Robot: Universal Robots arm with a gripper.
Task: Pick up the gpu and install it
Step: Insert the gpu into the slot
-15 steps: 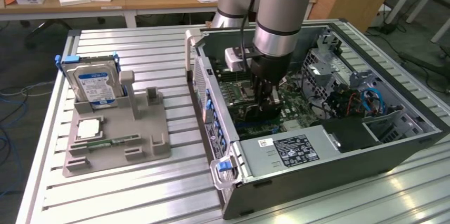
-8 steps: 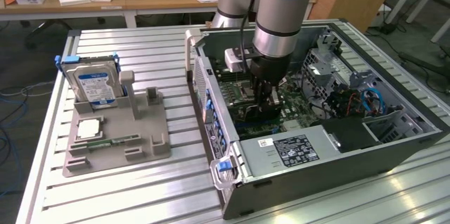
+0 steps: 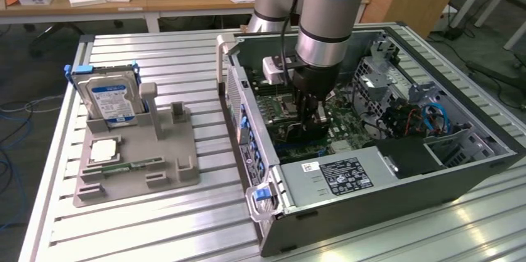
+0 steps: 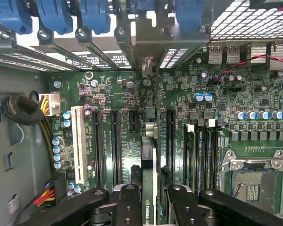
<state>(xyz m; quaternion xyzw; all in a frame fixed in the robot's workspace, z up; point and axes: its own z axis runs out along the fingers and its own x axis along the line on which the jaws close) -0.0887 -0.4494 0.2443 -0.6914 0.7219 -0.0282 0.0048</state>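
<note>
One gray holder [image 3: 169, 179] sits on the slatted table [image 3: 164, 58] at the exterior view's left. A hard drive [image 3: 111, 98] with a blue-white label stands upright at its back. A square processor chip [image 3: 105, 150] and a narrow green memory stick [image 3: 132, 166] lie flat nearer its front. Just beside the holder, toward the exterior view's right, an open computer case [image 3: 353, 209] lies on its side with the motherboard [image 3: 271, 105] facing up. The arm [image 3: 329, 21] comes straight down into the case, and the pincer [image 3: 306, 123] hangs low over the middle of the board.

From the wrist, the pincer [image 4: 153, 188] is drawn in narrow, with its black fingers [image 4: 128, 202] clamping the gpu [image 4: 149, 160] from both sides. The card stands on edge directly between them, thin side toward the camera. It runs parallel with the long black expansion slots [image 4: 170, 136]. Its far end reaches toward the case's rear wall, where blue latches [image 4: 52, 16] line the bracket openings. The card is down among the slots, but whether it is seated in one cannot be told. The bare processor socket [image 4: 252, 181] lies well apart from it.
</note>
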